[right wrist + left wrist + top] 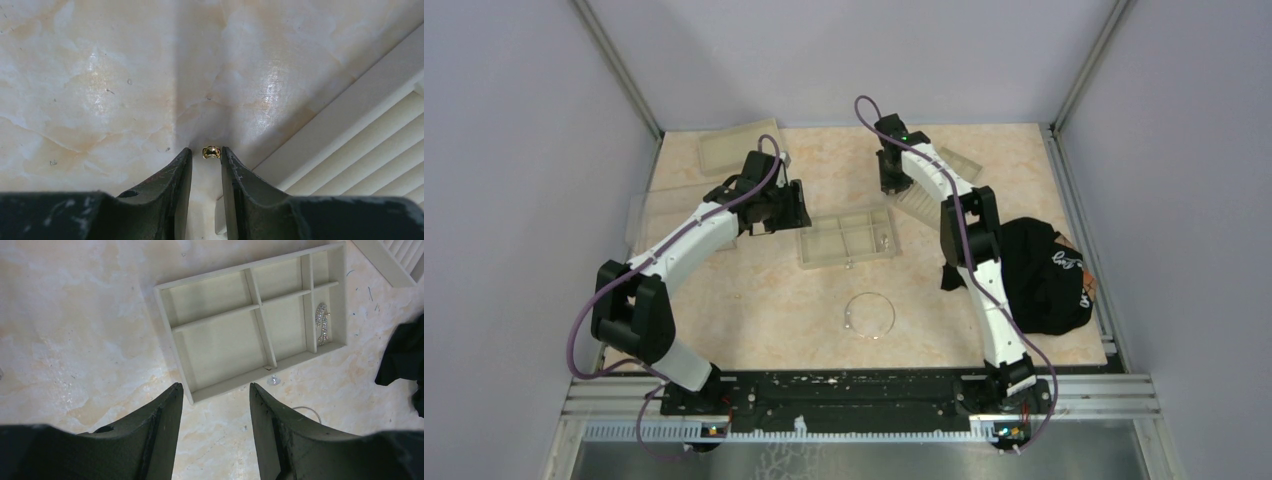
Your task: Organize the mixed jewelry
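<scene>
A thin silver wire hoop [870, 315] lies on the table in front of the compartment tray [849, 237]; an arc of the hoop [307, 411] shows by my left gripper's right finger. A sparkly silver piece [321, 322] lies in the compartment tray's [170, 305] narrow right-hand compartment. A tiny silver bit [272, 381] lies on the table just outside the tray's near wall. My left gripper [215, 387] is open and empty, above the tray's near left corner. My right gripper [206, 149] is narrowly open, down at the table, with a small gold bit [211, 152] between its fingertips, close to the right one.
A ribbed beige tray [360, 145] lies right beside my right gripper and also shows in the top view [954, 165]. Another tray [739, 145] sits at the back left. The black cloth [1044, 275] lies at the right edge, also seen in the left wrist view [405, 355].
</scene>
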Controlling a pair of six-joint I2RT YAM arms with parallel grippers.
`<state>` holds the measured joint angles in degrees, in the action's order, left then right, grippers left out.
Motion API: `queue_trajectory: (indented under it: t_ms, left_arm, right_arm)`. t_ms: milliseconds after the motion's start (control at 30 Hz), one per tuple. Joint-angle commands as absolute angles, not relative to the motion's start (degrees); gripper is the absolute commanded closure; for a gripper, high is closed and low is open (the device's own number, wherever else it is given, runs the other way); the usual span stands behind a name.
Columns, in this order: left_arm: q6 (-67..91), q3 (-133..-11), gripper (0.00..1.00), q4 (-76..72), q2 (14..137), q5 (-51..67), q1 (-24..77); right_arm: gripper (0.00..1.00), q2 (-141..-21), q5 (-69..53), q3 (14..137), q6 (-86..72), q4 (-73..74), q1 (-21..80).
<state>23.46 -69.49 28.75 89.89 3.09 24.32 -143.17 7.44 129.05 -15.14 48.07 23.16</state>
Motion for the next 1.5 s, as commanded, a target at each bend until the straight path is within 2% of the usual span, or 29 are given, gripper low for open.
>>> queue_trajectory:
  t_ms: [0,433,767,1300,1467]
  left_arm:
    - [22.86,-69.78,0.42,28.3,89.01,3.52,24.08]
    - [22.81,-69.19,0.42,28.3,88.55,3.3,24.08]
    - [23.03,-68.87,0.42,28.22,88.44,3.51,24.08]
    - [23.65,-68.19,0.43,28.04,87.81,3.71,24.09]
    - [23.64,-68.33,0.43,28.04,87.63,3.77,24.11]
  right_arm:
    - [0.71,-145.66,6.54,130.48,-15.28,48.42,23.38]
    - [0.71,-146.86,2.99,132.9,-15.75,48.24,23.42]
    - [0.73,-145.65,9.78,130.2,-15.3,49.15,24.22]
    - [0.9,-145.13,10.61,129.46,-16.04,49.02,24.61]
    - [0.92,-143.31,9.75,129.31,-16.5,49.06,24.61]
